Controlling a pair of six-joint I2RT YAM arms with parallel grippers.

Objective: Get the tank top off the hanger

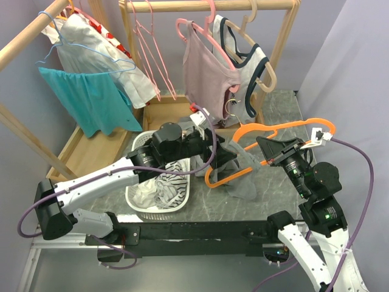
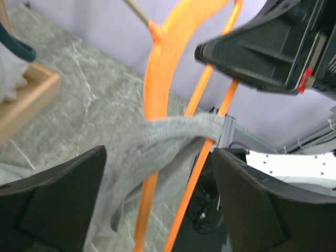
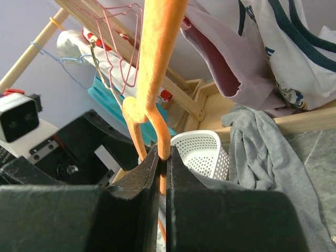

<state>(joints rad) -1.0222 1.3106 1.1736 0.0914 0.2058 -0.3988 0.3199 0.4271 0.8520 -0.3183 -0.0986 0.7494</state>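
Orange hanger (image 2: 157, 79) is tilting above the table (image 1: 279, 109), the right jaws clamping it tight. The grey tank top (image 2: 157, 142) is draping over its lower bars and trailing onto the table, with the left jaws gaping wide either side of the fabric.

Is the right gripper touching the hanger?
Touching. The right wrist view shows the right gripper clamped on the hanger, with its thin orange bar pinched between the shut jaws.

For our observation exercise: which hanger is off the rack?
The orange hanger, clamped in the right gripper; the other hangers hang on the wooden rack.
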